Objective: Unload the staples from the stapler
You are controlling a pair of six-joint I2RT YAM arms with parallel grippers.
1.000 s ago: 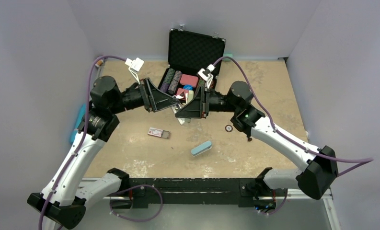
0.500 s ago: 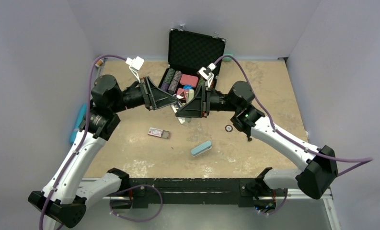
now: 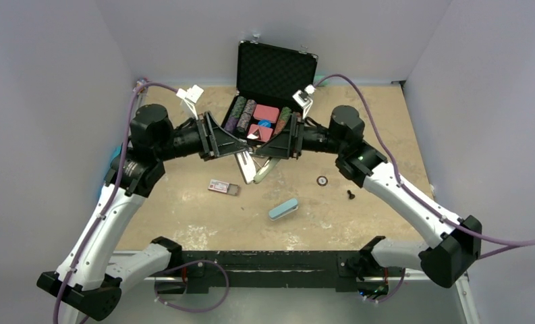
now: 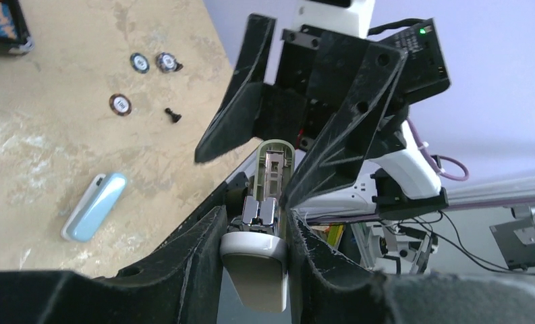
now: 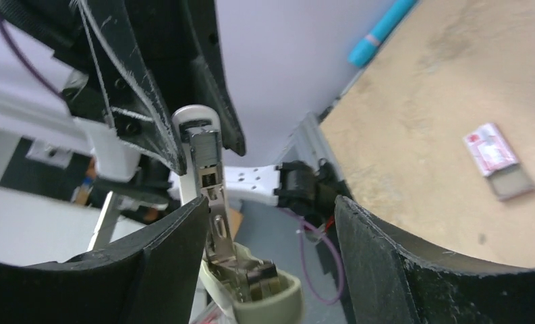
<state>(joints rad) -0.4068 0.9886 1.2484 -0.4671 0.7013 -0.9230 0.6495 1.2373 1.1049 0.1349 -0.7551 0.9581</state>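
Note:
A pale grey-green stapler [image 3: 256, 167] hangs swung open above the table's middle. My left gripper [image 3: 246, 146] is shut on its front end; the white base [image 4: 254, 266] is pinched between the black fingers [image 4: 183, 270]. The metal magazine arm [image 4: 273, 165] points away toward my right gripper [image 3: 263, 144]. That right gripper [image 5: 271, 202] stands open, jaws wide apart. The stapler's metal arm [image 5: 210, 182] runs close beside its left finger [image 5: 163, 250], and the green body [image 5: 268, 304] sits low between the jaws. The staples are hidden from view.
A small red-and-white box [image 3: 222, 187] lies on the table with its drawer slid out. A light blue oblong thing [image 3: 283, 209], a chip [image 3: 322, 180] and a black screw [image 3: 350, 194] lie nearer. An open black case [image 3: 272, 74] with chips stands behind. A teal pen [image 3: 109, 172] lies at the left edge.
The left gripper closed on the stapler's front end. My right gripper opened and drew back to the right. The stapler now hangs lower and more spread open.

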